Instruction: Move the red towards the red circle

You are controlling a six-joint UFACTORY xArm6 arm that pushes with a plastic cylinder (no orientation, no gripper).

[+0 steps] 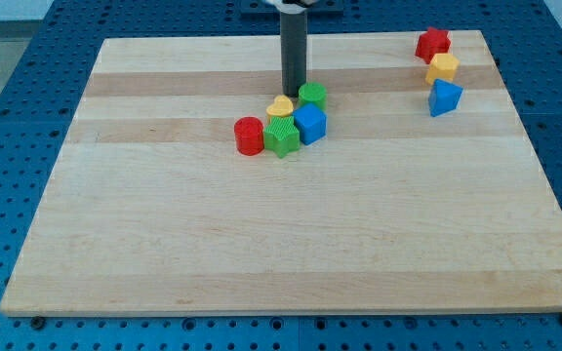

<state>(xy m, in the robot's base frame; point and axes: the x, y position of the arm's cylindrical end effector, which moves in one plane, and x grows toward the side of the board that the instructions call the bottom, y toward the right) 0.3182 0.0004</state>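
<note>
You see my tip [294, 92] standing on the wooden counter [261, 244] near the view's top centre, just above the yellow heart [280, 105] and just left of the green cylinder [312, 95]. There is no pincer on this arm, only the straight dark rod, so nothing is gripped or held.

Below the tip you have a tight cluster: the yellow heart, the green cylinder to its right, a blue block [310, 124] under the cylinder, and a green star-like block [282, 136] touching the blue one on its left. The red cylinder [249, 135] sits at the cluster's left edge, right against the green star-like block.

Well apart, at the view's top right, you find a column of three: a red block [433, 43], whose exact shape is hard to tell, at the top, a yellow block [443, 67] just beneath it, and a blue block with a pointed top [444, 97] lowest. The central cluster lies between the red cylinder and that far red block
</note>
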